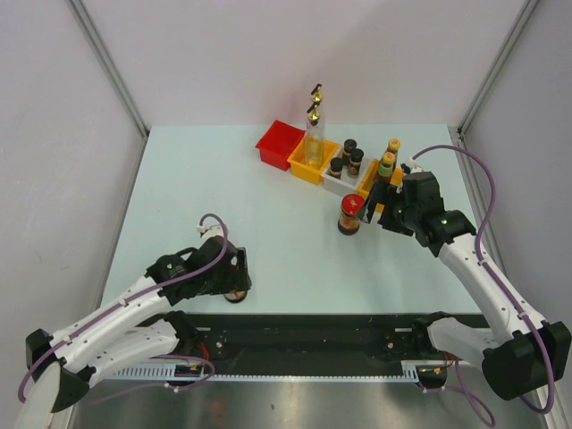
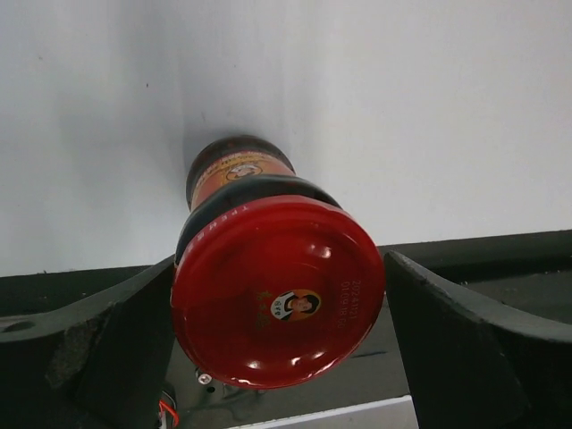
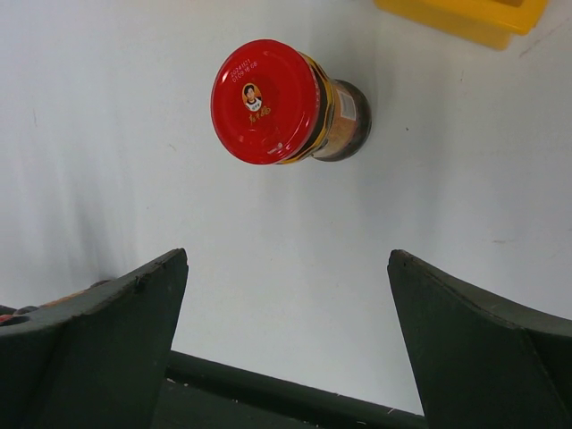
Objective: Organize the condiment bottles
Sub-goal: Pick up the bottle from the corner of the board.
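right now the far jar (image 1: 349, 215), red-lidded and dark, stands upright on the counter (image 1: 223, 188). its long axis is vertical, and it sits just in front of the row of bins, outside all of them. it lies ahead of the right tool (image 3: 286, 259) and a little left of the gap's centre line in the wrist view, not yet between the fingers (image 3: 116, 331). those are spread wide and grasp nothing. the coming move, as you may judge it, turns on that offset. you would need to carry the tool forward and slightly leftward before the lid comes between the fingers. the yellow bin (image 3: 465, 22), beyond and to the right of the jar, leaves little room to overshoot.

the near jar (image 2: 277, 290) is well apart from the first, at the counter's near edge, and the left arm is much the nearer to it. its lid faces the wrist camera and sits in the gap of the left tool (image 2: 279, 268), with a finger at each side of the rim. the gap is about as wide as the lid, so you cannot tell whether the tool is clamped on it or merely flanking it. the red bin (image 1: 273, 147), at the left end of the row, lies well apart from this jar across the counter.
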Motion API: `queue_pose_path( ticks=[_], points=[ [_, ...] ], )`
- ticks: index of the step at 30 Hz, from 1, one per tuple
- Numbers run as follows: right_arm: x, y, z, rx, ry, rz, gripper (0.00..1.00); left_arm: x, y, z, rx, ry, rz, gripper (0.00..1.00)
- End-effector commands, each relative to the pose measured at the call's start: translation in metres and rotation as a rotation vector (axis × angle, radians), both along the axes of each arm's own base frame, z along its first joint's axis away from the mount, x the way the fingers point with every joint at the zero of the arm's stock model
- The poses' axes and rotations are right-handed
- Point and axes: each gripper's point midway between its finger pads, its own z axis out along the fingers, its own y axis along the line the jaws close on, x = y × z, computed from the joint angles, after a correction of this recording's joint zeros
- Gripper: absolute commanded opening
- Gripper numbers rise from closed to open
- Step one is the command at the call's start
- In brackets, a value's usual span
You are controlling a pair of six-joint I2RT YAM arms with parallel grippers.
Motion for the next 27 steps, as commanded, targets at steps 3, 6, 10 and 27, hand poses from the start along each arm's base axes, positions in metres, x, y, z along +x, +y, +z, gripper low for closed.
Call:
queue_pose_path(
  ticks=[3,6,10,27],
  points=[
    [0.003,0.0,0.007,0.007,-0.038,-0.012,1.0,-0.004,-0.005,-0.004,-0.022,0.016,0.016,0.85],
    [0.002,-0.001,0.007,0.004,-0.037,-0.016,1.0,-0.002,-0.006,-0.004,-0.021,0.009,0.018,0.75],
    [0.001,-0.002,0.007,0.004,-0.039,-0.019,1.0,0.002,-0.006,-0.002,-0.017,-0.009,0.018,0.64],
    [-0.002,-0.006,0.009,-0.002,-0.05,-0.022,1.0,0.073,-0.033,0.054,0.065,-0.228,-0.015,0.0]
  ],
)
